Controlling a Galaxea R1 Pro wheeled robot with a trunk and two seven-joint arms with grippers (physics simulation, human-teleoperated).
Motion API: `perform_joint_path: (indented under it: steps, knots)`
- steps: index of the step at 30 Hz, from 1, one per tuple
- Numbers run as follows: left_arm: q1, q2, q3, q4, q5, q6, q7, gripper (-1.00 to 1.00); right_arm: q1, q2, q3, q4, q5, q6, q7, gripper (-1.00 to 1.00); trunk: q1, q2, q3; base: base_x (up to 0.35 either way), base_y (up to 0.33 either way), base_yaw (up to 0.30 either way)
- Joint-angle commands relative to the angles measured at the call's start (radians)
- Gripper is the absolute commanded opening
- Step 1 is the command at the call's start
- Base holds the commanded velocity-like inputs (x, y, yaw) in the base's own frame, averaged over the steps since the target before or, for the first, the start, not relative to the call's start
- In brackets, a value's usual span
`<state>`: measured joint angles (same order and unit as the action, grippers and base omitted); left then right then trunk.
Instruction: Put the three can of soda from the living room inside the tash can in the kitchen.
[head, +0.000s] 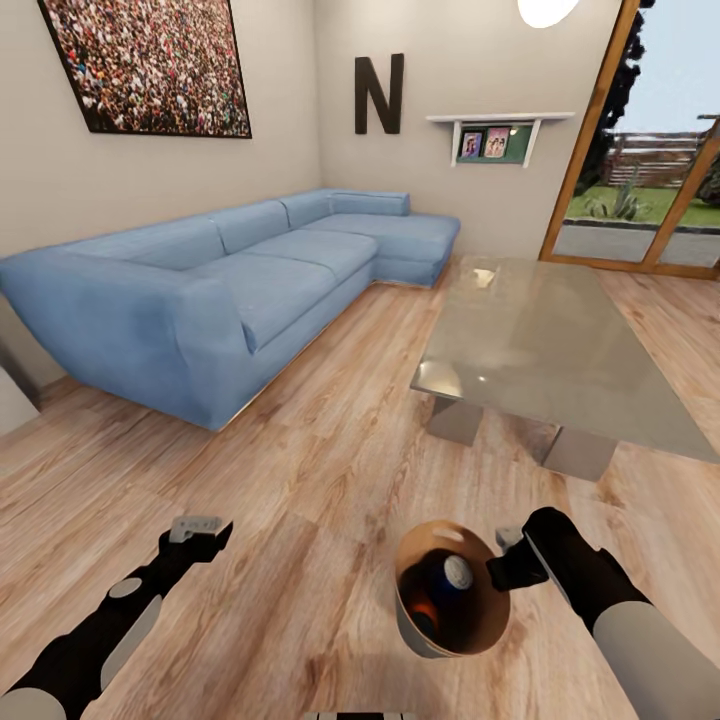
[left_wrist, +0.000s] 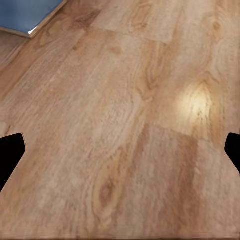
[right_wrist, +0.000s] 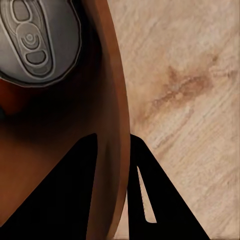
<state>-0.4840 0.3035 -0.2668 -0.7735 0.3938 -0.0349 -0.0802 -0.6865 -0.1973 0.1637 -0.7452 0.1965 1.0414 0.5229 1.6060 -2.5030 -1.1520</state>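
My right gripper (head: 503, 571) is shut on the rim of the trash can (head: 410, 625), a small round bin, copper-brown inside and pale outside, held low over the wood floor in front of me. Inside it I see a dark soda can with a silver top (head: 457, 572) and an orange can (head: 424, 611) beside it; I cannot make out a third. The right wrist view shows the bin wall (right_wrist: 109, 100) between the two fingers (right_wrist: 165, 205) and a can top (right_wrist: 37, 40). My left gripper (head: 197, 528) hangs open over bare floor, its fingertips (left_wrist: 10, 155) far apart.
A blue corner sofa (head: 230, 280) runs along the left wall. A glass coffee table (head: 550, 345) stands ahead on the right, close to the bin. Behind it is a wood-framed glass door (head: 650, 150). Open wood floor (head: 330, 430) lies between sofa and table.
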Motion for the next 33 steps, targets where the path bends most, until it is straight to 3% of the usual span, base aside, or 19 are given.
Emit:
perform_joint_path:
  steps: [1, 9, 16, 27, 33]
  knots:
    - [0.000, 0.000, 0.000, 0.002, 0.000, 0.000, 0.000, 1.00, 0.002, -0.001, -0.001, -0.001, -0.032, 0.006, 0.003, -1.00, 0.000, 0.000, 0.000, 0.000, 0.000, 0.000]
    - [0.000, -0.001, 0.000, 0.011, 0.000, 0.000, 0.001, 1.00, 0.020, -0.005, -0.002, -0.002, -0.032, 0.006, -0.002, -1.00, 0.000, 0.000, 0.000, 0.000, 0.000, 0.000]
    - [0.000, -0.001, 0.000, 0.011, 0.002, 0.000, 0.001, 1.00, 0.035, -0.006, -0.026, -0.002, -0.027, 0.006, 0.004, -1.00, 0.000, 0.000, -0.009, 0.000, 0.000, 0.000]
    - [-0.001, -0.001, 0.000, 0.003, 0.009, 0.009, 0.001, 1.00, 0.034, -0.005, -0.020, -0.031, -0.018, 0.006, 0.006, -1.00, 0.000, 0.000, -0.017, 0.000, 0.000, 0.000]
    - [0.001, -0.006, 0.000, -0.001, 0.011, 0.013, 0.001, 1.00, 0.032, -0.007, -0.010, -0.057, 0.057, 0.006, 0.006, -1.00, 0.000, 0.000, -0.017, 0.000, 0.000, 0.000]
